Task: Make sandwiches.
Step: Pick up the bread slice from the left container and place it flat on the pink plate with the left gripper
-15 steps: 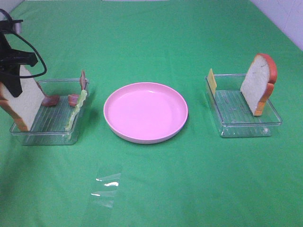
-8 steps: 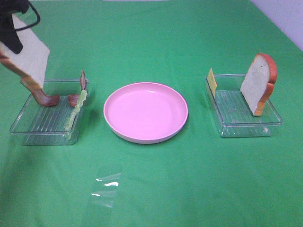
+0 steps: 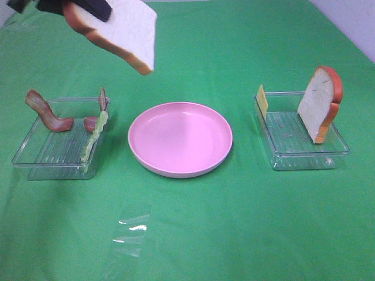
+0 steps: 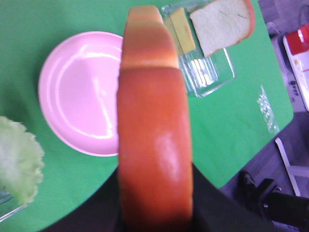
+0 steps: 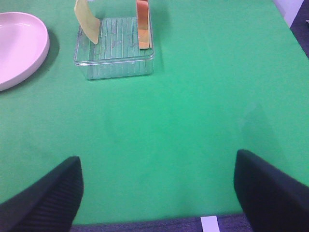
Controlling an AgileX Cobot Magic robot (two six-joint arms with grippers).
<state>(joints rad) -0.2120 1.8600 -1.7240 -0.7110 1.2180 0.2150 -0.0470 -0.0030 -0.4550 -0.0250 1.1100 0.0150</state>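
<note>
A: Where did the round pink plastic plate (image 3: pixel 180 139) sit?
B: At the middle of the green cloth table (image 3: pixel 246 222), between the left clear plastic tray (image 3: pixel 55 159) and the right clear plastic tray (image 3: pixel 304 159).
A: And in those 2?
B: Left: red-brown bacon strips (image 3: pixel 48 112) toward the back, and a pale green lettuce leaf (image 3: pixel 94 136) on edge along the plate-side wall. Right: a thin yellow cheese square (image 3: pixel 262 100) against the plate-side wall, and 1 white crusted bread slice (image 3: pixel 319 104) upright at the opposite side.
A: Elsewhere?
B: A 2nd white bread slice (image 3: pixel 120 32) hung in the air, left of the plate's middle. A clear film scrap (image 3: pixel 132 234) lay in front.
</note>
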